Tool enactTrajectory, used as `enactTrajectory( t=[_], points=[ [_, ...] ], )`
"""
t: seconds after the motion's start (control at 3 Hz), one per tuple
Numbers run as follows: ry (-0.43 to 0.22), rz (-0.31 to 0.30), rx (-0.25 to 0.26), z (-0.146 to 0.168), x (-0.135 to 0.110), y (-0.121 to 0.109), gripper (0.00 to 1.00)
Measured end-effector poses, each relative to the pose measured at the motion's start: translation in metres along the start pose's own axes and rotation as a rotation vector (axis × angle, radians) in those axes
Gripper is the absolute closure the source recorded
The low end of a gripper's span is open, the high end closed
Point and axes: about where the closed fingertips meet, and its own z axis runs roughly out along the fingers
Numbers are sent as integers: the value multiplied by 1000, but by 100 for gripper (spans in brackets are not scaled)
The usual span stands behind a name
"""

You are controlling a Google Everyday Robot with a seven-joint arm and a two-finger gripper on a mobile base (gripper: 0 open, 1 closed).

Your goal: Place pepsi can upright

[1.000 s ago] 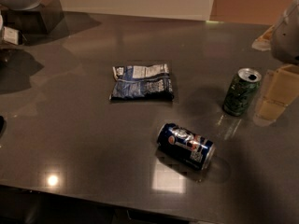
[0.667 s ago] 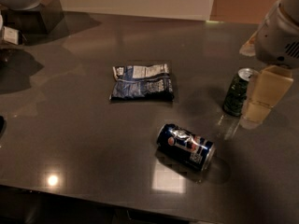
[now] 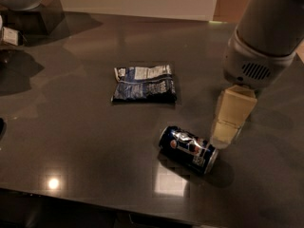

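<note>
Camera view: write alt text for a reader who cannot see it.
A pepsi can lies on its side on a dark table, with the robot's pincer hanging close beside its silver end. A flat blue-and-white snack bag lies farther back on the table.

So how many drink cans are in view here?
1: the pepsi can lies on its side on the table, close beside the gripper; the gripper could hide another behind it.

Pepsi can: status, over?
Gripper raised, beside silver end of pepsi can. Can on its side on table. Snack bag farther back, apart from it.
</note>
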Motion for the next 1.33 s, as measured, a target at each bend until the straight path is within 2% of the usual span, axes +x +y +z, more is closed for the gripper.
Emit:
enactTrajectory(
  t=[0.67,1.33],
  points=[
    [71,109,-8,49,-20,30,0],
    [126,130,-41,88,-35,39,0]
  ],
)
